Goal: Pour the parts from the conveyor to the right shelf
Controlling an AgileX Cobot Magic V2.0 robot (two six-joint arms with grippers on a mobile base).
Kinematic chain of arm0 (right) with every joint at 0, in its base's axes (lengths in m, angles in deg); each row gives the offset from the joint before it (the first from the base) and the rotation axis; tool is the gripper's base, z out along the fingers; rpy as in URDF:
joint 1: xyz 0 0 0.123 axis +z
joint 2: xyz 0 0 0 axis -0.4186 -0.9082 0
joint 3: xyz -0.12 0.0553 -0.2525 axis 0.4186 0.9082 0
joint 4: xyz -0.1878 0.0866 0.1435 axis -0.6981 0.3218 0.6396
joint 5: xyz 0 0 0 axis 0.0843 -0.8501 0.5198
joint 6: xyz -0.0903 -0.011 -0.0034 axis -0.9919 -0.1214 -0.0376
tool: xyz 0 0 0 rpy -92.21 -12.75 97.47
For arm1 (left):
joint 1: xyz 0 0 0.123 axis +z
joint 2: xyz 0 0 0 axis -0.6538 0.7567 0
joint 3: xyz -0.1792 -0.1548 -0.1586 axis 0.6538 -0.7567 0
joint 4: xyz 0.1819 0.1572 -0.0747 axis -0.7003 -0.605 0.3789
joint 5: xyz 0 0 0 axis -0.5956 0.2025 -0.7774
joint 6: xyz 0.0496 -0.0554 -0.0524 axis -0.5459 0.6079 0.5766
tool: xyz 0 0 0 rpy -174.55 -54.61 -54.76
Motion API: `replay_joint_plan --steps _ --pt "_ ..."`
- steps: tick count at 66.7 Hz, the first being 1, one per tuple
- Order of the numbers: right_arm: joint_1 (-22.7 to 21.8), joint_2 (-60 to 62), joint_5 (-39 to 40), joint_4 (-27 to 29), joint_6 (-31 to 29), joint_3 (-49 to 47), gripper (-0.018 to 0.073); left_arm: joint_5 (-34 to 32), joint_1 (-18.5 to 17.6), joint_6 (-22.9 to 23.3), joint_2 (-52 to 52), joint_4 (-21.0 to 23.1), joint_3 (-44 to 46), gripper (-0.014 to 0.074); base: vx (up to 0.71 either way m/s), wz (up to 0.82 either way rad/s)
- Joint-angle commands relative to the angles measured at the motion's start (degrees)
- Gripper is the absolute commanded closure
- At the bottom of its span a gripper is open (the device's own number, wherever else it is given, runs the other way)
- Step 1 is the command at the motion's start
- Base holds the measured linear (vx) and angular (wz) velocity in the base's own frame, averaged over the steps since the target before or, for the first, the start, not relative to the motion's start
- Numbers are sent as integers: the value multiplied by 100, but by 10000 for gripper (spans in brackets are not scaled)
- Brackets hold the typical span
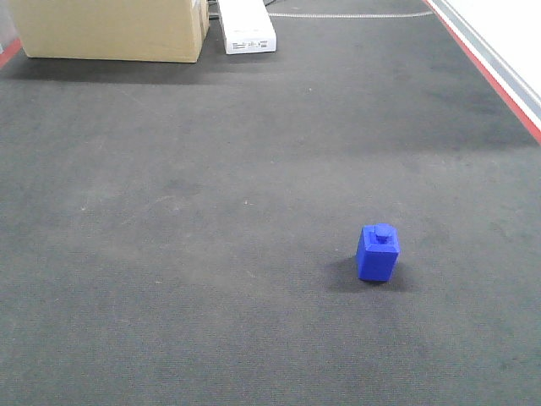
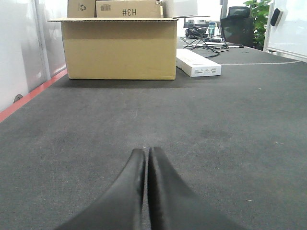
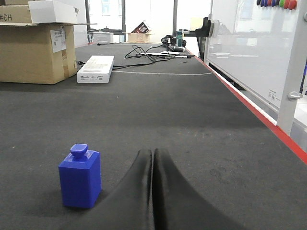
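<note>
On the dark grey felt conveyor (image 1: 211, 169), left gripper (image 2: 145, 150) and right gripper (image 3: 152, 151) are closed, empty; right should open, then straddle the upright blue plastic block (image 3: 80, 177).

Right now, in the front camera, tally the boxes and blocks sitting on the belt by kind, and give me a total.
Blue block: 1
Cardboard box: 1
White flat box: 1
Total: 3
The thin pale line at the far end is not counted.
</note>
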Motion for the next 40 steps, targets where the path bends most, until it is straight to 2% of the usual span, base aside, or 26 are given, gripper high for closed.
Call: replay_joint_plan --steps 1,11,24,30,40 --pt "-8 71 430 -41 1 51 568 -413 12 42 -35 35 150 603 0 0" --pt "-8 71 547 -41 -11 37 568 -413 12 42 -35 35 150 603 0 0" --pt "-8 71 1096 -16 -22 -106 568 -413 12 42 -35 35 150 603 0 0" --pt "-8 28 780 -24 -28 -468 568 -413 12 42 -35 35 150 603 0 0" --pt "-8 -589 -316 -18 -22 -1394 568 -413 12 42 -35 35 150 603 0 0"
